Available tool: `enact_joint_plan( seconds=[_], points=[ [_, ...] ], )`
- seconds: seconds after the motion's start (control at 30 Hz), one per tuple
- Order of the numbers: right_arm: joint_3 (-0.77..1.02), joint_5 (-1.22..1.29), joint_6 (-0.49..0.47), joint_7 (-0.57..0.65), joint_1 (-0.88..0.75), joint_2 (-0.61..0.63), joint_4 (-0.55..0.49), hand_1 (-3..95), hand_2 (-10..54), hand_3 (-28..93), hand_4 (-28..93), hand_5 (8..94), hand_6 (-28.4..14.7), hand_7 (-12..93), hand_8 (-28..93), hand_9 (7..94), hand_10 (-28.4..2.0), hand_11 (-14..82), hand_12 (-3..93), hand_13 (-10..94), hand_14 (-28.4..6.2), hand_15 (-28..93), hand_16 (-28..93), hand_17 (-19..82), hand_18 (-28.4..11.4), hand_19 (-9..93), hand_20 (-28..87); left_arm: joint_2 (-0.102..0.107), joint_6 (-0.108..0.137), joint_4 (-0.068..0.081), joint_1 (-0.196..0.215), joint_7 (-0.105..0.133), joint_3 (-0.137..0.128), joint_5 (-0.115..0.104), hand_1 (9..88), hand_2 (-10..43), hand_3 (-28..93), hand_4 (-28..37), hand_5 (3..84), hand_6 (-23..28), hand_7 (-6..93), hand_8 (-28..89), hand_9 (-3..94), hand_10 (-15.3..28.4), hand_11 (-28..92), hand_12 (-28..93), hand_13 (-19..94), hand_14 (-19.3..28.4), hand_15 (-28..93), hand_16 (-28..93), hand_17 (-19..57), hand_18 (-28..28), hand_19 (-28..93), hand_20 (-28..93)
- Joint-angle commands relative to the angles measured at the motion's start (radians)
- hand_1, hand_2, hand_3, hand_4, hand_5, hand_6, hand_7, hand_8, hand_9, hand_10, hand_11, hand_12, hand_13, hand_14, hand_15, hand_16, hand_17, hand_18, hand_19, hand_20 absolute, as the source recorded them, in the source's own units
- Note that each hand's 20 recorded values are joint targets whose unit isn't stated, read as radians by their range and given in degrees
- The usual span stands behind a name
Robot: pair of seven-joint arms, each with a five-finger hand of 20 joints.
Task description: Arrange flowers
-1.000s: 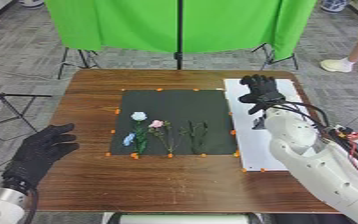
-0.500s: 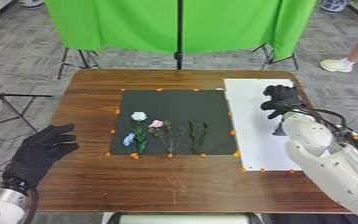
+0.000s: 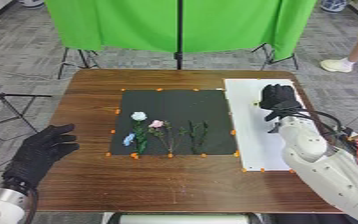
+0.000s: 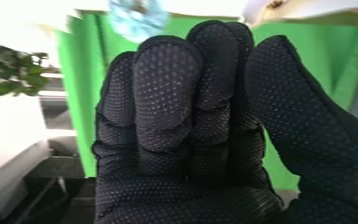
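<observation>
Wooden table (image 3: 158,185) bearing 1 black mat (image 3: 167,103), 1 white sheet (image 3: 255,150)

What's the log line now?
right hand: fingers curled, over white board | left hand: open, left table edge | flowers: on dark mat

The flowers (image 3: 139,116) are lying on the dark mat (image 3: 167,102), and the right hand (image 3: 279,97) is over the white sheet (image 3: 252,150).

In the head view I see grey carpet tiles (image 3: 95,80) under a brown wooden table (image 3: 140,185); beyond it, a green cloth backdrop (image 3: 127,25) hangs behind a black stand pole (image 3: 179,30). A black tripod (image 3: 2,100) stands at left.
</observation>
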Motion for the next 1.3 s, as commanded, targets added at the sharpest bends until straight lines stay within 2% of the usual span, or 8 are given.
enact_joint_plan(
  seconds=[0.03, 0.17, 0.3, 0.4, 0.77, 0.87, 1.03, 1.3],
  points=[
    [-0.013, -0.092, -0.015, -0.006, 0.007, -0.02, -0.046, 47.0, -8.7, 83, -28, 72.5, 2.0, 46, -11, 87.0, -4.0, 31.2, 41.3, 80, -2.9, 57, 28, 32, -14.8, 74, 35, -0.007, 0.002, 0.002, 0.016, -0.005, 0.0, 0.001, 29.3, 8.1, 73, -28.3, 44.6, 7.3, 31.2, -14, 41.5, 17.4, 46, 19, 36, 20.8, 70, -6, -2.9, 24.5, 67, -1],
    [-0.001, -0.132, -0.136, 0.074, 0.003, -0.026, -0.092, 43.5, -9.1, 85, -28, 63.7, 0.8, 53, -13, 78.5, -5.2, 28.2, 46.1, 70, -3.7, 60, 34, 29, -14.8, 73, 36, -0.009, -0.002, 0.002, 0.015, -0.004, 0.002, 0.002, 29.3, 8.2, 73, -28.3, 44.7, 7.3, 31.2, -14, 41.5, 17.4, 46, 19, 36, 20.8, 70, -6, -2.8, 24.5, 67, -1],
    [0.02, -0.126, -0.143, 0.041, -0.02, -0.006, -0.112, 38.6, -9.5, 93, -27, 47.1, -0.3, 51, -25, 51.7, -8.9, 45.4, 34.9, 53, -4.4, 66, 35, 24, -15.3, 73, 36, -0.01, 0.002, 0.0, 0.019, -0.001, 0.0, 0.003, 29.3, 8.2, 73, -28.3, 44.6, 7.3, 31.3, -14, 41.5, 17.4, 46, 19, 36, 20.8, 70, -6, -2.9, 24.5, 67, -1],
    [0.033, -0.108, -0.189, 0.018, -0.026, -0.005, -0.112, 38.4, -9.5, 93, -27, 45.4, -0.6, 49, -27, 48.6, -9.5, 48.4, 29.5, 52, -4.4, 66, 34, 23, -15.4, 73, 36, -0.011, 0.003, 0.0, 0.022, 0.0, 0.0, 0.002, 29.2, 8.2, 73, -28.3, 44.5, 7.3, 31.3, -14, 41.5, 17.4, 46, 19, 36, 20.8, 70, -6, -2.9, 24.5, 67, -1],
    [0.047, -0.082, -0.397, -0.012, -0.03, -0.027, -0.093, 37.8, -9.5, 93, -28, 47.3, -0.4, 43, -26, 52.3, -9.2, 42.1, 21.6, 54, -3.7, 58, 31, 22, -15.6, 71, 35, -0.01, 0.003, 0.002, 0.017, 0.0, 0.002, 0.003, 29.3, 8.2, 73, -28.3, 44.7, 7.3, 31.2, -14, 41.5, 17.4, 46, 19, 36, 20.8, 70, -6, -2.9, 24.5, 67, -1],
    [0.027, -0.067, -0.33, -0.01, -0.025, -0.028, -0.078, 38.3, -9.5, 91, -28, 48.5, 0.4, 41, -25, 55.7, -8.2, 38.6, 24.1, 57, -2.9, 55, 31, 23, -15.4, 71, 35, -0.011, 0.001, 0.001, 0.018, 0.0, 0.001, 0.003, 29.3, 8.2, 73, -28.3, 44.6, 7.3, 31.3, -14, 41.5, 17.4, 46, 19, 36, 20.9, 70, -6, -2.8, 24.5, 67, -1],
    [0.01, -0.061, -0.204, -0.043, -0.027, -0.02, -0.071, 47.4, -8.6, 83, -28, 65.0, 2.0, 50, -13, 81.2, -3.7, 22.2, 43.7, 74, -1.0, 47, 39, 29, -15.0, 72, 36, -0.012, 0.001, 0.0, 0.022, 0.003, 0.0, 0.003, 29.3, 8.2, 73, -28.3, 44.6, 7.3, 31.4, -14, 41.5, 17.3, 46, 19, 36, 20.8, 70, -6, -2.9, 24.5, 67, -1],
    [0.022, -0.048, -0.153, -0.068, -0.038, -0.023, -0.11, 48.6, -9.3, 85, -28, 72.2, 2.5, 46, -12, 89.5, -2.7, 20.8, 45.3, 81, -1.7, 51, 35, 32, -15.2, 75, 37, -0.007, 0.004, 0.001, 0.023, 0.008, 0.002, 0.0, 29.4, 8.3, 73, -28.3, 44.6, 7.3, 31.3, -14, 41.4, 17.4, 46, 19, 36, 20.8, 70, -6, -2.9, 24.5, 67, -1]
  ],
)
